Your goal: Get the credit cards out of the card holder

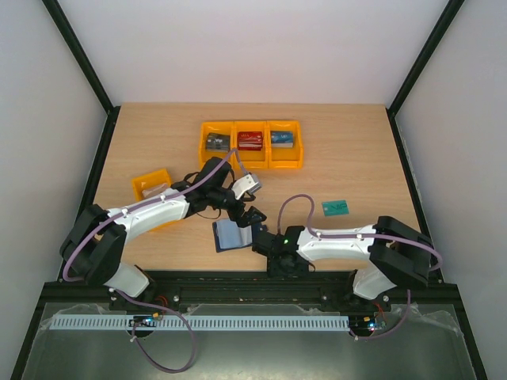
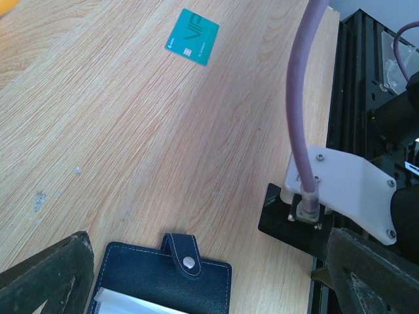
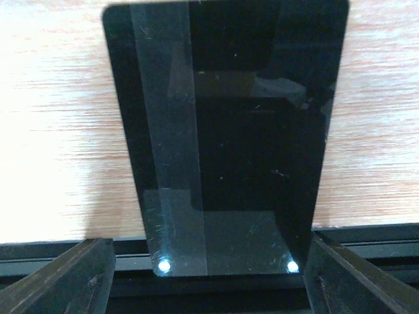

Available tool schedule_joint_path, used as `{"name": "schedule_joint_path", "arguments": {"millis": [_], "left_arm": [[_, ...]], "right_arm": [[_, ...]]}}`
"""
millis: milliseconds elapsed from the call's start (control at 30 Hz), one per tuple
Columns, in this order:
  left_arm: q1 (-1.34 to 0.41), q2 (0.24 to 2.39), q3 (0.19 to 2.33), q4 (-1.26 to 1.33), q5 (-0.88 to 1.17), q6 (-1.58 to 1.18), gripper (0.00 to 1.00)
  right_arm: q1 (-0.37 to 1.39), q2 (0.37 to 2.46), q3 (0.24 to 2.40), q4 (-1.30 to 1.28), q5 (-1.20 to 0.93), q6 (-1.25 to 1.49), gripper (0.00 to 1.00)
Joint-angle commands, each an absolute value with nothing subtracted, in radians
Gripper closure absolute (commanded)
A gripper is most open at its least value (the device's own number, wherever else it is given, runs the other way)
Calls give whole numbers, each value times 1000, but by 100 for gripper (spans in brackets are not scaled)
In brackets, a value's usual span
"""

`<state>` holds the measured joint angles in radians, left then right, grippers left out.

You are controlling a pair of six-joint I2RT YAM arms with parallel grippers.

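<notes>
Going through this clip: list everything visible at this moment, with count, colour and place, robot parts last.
card holder: 1, dark navy with pale sleeves, open near the table's front edge, centre
teal card: 1, lying flat on the table right of centre
black card: 1, glossy, between the right gripper's fingers, seen in the right wrist view
orange bins: 3 in a row at the back, each holding something grey, red or blue
orange bin: 1, left side, partly under the left arm
table: 1, light wood
left gripper: above the card holder; jaws unclear
right gripper: closing on the black card

Likely a lab: white-walled enclosure (image 1: pixel 253 47) around wooden table (image 1: pixel 356 158).
</notes>
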<state>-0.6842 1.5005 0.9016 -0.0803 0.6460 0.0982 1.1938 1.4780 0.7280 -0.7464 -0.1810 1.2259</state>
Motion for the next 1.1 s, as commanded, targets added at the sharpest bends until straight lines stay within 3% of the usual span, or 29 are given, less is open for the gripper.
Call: {"name": "schedule_joint_path", "arguments": {"millis": [0, 600, 867, 1067], "left_arm": [[-678, 1506, 887, -66, 666, 115, 3], [-671, 1516, 891, -75, 683, 122, 2], [-657, 1516, 904, -104, 691, 145, 2], [-498, 1483, 1070, -365, 781, 331, 2]], "right_arm": [[1200, 1534, 732, -733, -144, 1200, 24], [1196, 1461, 788, -869, -20, 1216, 54], [1193, 1422, 832, -914, -4, 1191, 56], [1163, 1403, 1071, -957, 13, 990, 56]]}}
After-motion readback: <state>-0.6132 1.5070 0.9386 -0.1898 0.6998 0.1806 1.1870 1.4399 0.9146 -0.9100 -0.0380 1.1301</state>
